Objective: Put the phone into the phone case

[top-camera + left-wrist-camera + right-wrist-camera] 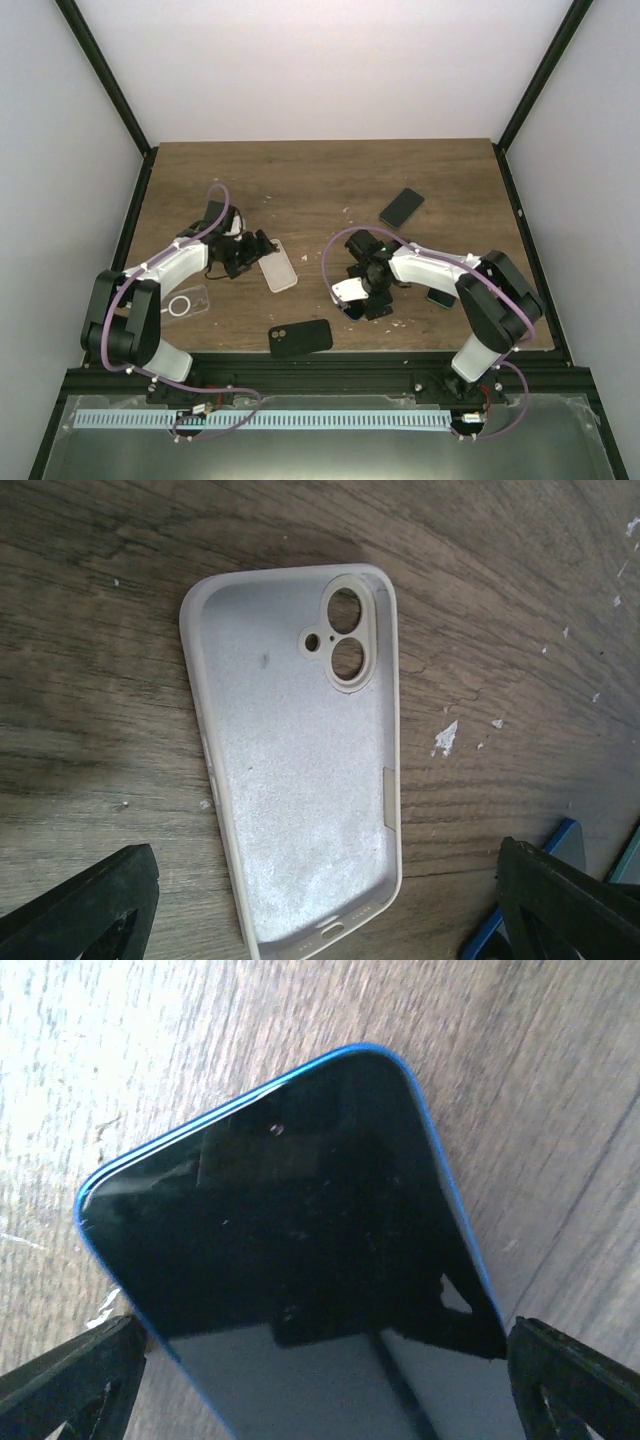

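Note:
A white phone case lies open side up on the wooden table, left of centre. In the left wrist view the case has its camera cut-out at the far end. My left gripper is open just above the case's near end, with one finger on each side and clear of it. My right gripper is open over a blue-edged phone with a dark screen, its fingers beside the two long edges. The phone sits tilted, right of the case.
A black case lies near the front edge. A clear case with a ring lies at the left by my left arm. A dark phone lies at the back right. A dark flat object lies under my right arm.

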You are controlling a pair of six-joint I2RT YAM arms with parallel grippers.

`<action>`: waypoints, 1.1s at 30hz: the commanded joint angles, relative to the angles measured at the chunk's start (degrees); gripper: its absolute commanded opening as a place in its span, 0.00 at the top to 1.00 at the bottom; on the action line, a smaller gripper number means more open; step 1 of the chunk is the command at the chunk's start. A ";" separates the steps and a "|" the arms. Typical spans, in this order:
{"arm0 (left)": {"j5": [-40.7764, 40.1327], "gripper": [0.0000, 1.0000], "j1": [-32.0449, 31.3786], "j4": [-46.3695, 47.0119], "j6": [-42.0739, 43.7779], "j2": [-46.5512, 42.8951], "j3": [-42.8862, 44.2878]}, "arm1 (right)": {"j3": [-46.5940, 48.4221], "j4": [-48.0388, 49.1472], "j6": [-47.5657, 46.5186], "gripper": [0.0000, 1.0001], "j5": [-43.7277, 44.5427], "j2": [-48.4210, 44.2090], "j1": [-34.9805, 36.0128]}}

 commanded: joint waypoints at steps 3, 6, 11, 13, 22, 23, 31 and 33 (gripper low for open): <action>1.07 0.07 0.29 2.59 -0.71 0.93 -1.97 | -0.10 3.80 -2.39 0.00 3.63 2.93 0.66; 0.40 0.07 0.24 3.54 -1.01 1.03 -2.59 | 0.38 5.73 -0.75 0.02 3.64 4.01 0.75; 0.25 0.09 0.28 5.24 -1.17 2.79 -2.95 | 6.31 4.50 6.29 0.17 1.19 8.82 0.88; 0.76 0.12 0.26 6.36 -1.40 3.31 -3.49 | 8.36 4.62 9.31 0.20 0.69 10.24 0.93; 4.70 0.21 -0.08 11.58 -2.82 6.59 -4.05 | 13.30 4.76 30.73 0.21 -0.94 16.26 0.21; 4.94 0.22 -0.25 11.79 -2.83 7.08 -3.79 | 14.25 4.05 33.48 0.20 -0.62 17.29 -0.09; 4.97 0.29 -3.56 12.40 -2.46 9.32 -1.20 | 19.15 -2.42 48.54 0.17 -4.55 21.79 -5.74; 5.07 0.30 -4.62 12.31 -2.45 10.03 0.03 | 19.88 -3.46 50.84 0.15 -7.53 21.14 -6.92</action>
